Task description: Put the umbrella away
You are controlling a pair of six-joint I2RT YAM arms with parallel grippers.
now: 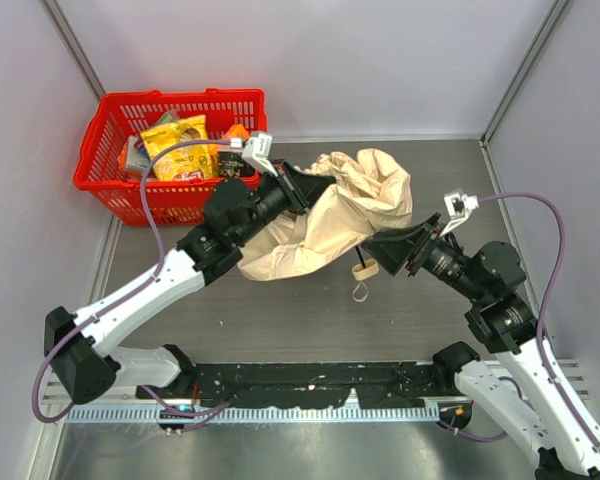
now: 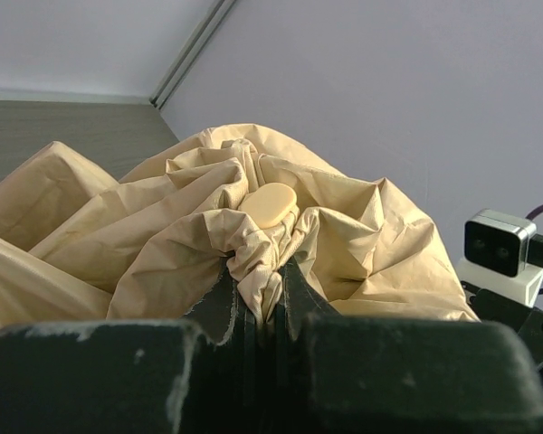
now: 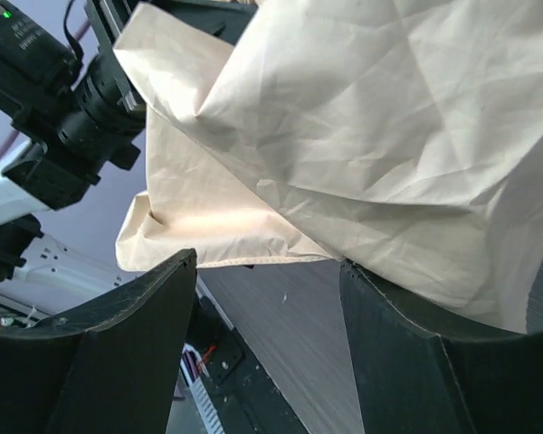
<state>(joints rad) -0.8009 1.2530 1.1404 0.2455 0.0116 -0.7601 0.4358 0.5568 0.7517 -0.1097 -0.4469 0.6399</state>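
Umbrella [image 1: 330,225] plain cream-beige, centre frame. Basket [image 1: 105,185] red mesh, upper left; yellow packet [image 1: 185,140] inside. Table [image 1: 300,325] grey wood-grain.

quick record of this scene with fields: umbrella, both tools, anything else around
umbrella: cream fabric, loose and crumpled, not folded up
left tool: shut on umbrella fabric just below its pale cap
right tool: open, jaws apart at the fabric's lower edge, holding nothing
red basket: far left of the table, holds packets
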